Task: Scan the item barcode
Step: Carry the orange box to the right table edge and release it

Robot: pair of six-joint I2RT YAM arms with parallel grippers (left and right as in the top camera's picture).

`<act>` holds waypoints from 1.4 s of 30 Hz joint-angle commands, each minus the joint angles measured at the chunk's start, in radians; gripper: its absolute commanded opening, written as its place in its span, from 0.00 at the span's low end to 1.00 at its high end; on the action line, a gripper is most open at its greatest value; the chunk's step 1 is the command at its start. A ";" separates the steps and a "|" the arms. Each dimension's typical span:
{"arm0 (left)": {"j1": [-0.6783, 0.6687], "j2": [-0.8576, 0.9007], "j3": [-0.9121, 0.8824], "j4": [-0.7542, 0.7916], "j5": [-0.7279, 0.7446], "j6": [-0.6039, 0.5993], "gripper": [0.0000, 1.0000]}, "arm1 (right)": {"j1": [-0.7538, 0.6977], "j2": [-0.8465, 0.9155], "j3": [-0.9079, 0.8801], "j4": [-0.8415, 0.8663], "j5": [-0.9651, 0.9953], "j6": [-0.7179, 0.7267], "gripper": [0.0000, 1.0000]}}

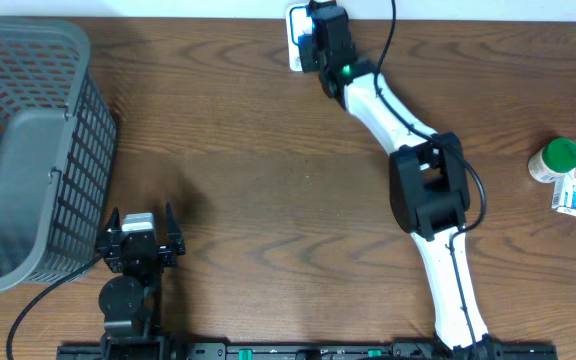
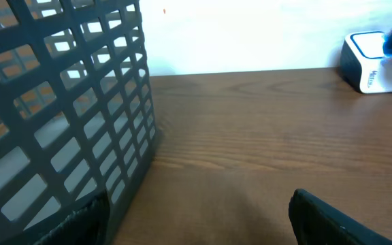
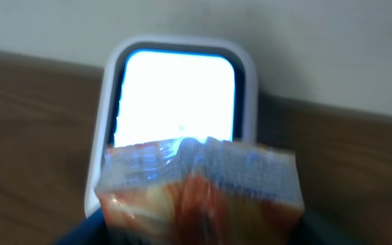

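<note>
The packet (image 3: 199, 194) is held by the right gripper (image 1: 313, 45) directly before the lit window of the scanner (image 3: 247, 88) at the table's far edge, so presentation is judged done and only a confirmed read is left (no barcode can be made out on the blurred side). A crinkled orange-red pouch with a bluish crimped seam is seen; the left gripper (image 1: 141, 215) is spread wide, empty, beside the basket (image 1: 28, 150).
</note>
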State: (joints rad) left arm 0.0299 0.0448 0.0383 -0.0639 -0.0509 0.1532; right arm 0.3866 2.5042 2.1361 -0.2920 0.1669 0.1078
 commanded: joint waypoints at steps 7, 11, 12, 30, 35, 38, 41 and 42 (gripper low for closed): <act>-0.003 -0.003 -0.021 -0.032 -0.009 -0.009 0.84 | -0.235 -0.274 0.115 -0.650 0.139 0.115 0.49; -0.003 -0.003 -0.022 -0.032 -0.010 -0.009 0.85 | -0.404 -0.248 0.066 -0.768 0.158 0.124 0.47; -0.003 -0.003 -0.022 -0.032 -0.009 -0.009 0.85 | -0.443 -0.239 0.045 -0.767 0.158 0.124 0.47; -0.003 -0.003 -0.021 -0.032 -0.009 -0.009 0.84 | -0.641 -0.431 0.007 -0.847 0.082 0.135 0.99; -0.003 -0.003 -0.021 -0.032 -0.009 -0.009 0.84 | -0.577 -0.712 0.007 -0.927 -0.141 0.197 0.99; -0.003 -0.003 -0.021 -0.032 -0.010 -0.009 0.84 | -0.496 -0.870 0.007 -0.963 -0.131 0.199 0.99; -0.003 -0.003 -0.021 -0.032 -0.009 -0.009 0.84 | -0.382 -1.077 0.007 -1.008 -0.094 0.198 0.99; -0.003 -0.003 -0.021 -0.032 -0.009 -0.009 0.84 | -0.373 -1.100 0.007 -1.010 -0.094 0.199 0.99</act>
State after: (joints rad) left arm 0.0299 0.0448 0.0383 -0.0635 -0.0513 0.1532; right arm -0.0132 1.4708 2.1403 -1.2942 0.0662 0.2855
